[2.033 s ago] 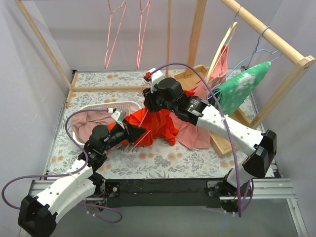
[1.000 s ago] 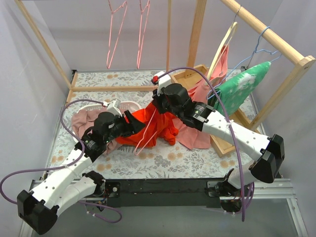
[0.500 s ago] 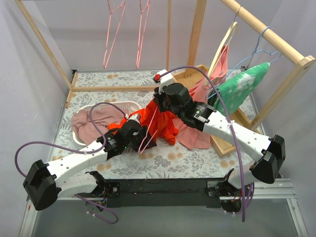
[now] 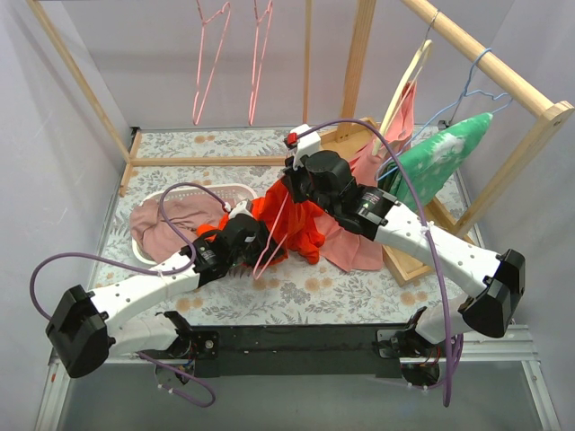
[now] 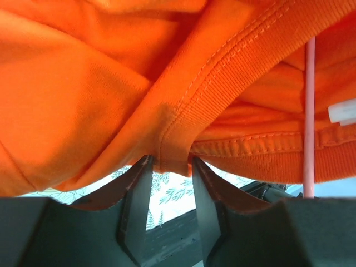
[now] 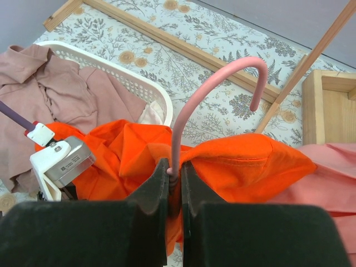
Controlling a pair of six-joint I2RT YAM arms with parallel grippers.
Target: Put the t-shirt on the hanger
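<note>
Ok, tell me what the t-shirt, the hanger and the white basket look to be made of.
The t-shirt: soft matte knit cloth, maybe cotton; it folds loosely and its collar shows ribbing and stitch lines. The hanger: thin smooth pink rod with a slight sheen, probably coated wire, possibly plastic. The white basket: apparently moulded plastic, with a smooth rim over a perforated wall.

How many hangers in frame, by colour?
Pink hangers: 3
Cream hanger: 1
Blue hanger: 1
Total: 5
</note>
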